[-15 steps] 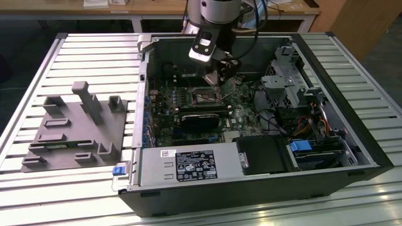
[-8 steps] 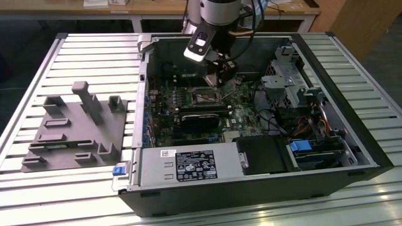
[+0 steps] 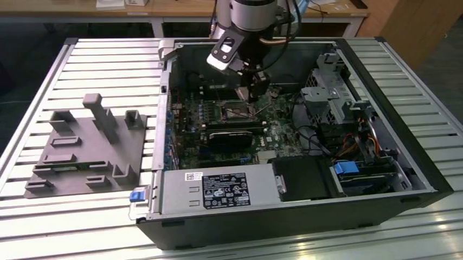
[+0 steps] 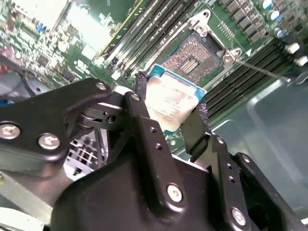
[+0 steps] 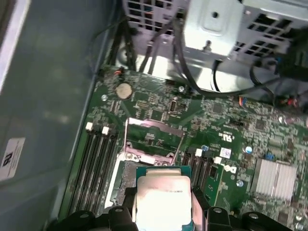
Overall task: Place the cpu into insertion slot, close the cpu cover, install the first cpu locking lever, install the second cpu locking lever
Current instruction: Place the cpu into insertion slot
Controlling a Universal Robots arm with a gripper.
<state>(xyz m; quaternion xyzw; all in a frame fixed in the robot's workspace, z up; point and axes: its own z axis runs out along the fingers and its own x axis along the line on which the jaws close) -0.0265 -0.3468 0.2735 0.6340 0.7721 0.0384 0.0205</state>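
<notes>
Soft overhead light gleams on the slatted counter (image 3: 405, 233); the computer case (image 3: 289, 222) lies shadowed inside. In the first wrist view, glare whitens the cpu (image 5: 162, 204) and a metal cage (image 5: 216, 29).

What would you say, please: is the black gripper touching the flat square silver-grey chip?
Touching. In the second wrist view the black gripper has its fingers pressed against opposite edges of the flat square silver-grey cpu, with no gap.

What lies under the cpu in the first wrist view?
The cpu, shut in the gripper, hangs over the open insertion slot: one dark strip of the slot and green board show beside it. What lies directly beneath the chip is covered.
</notes>
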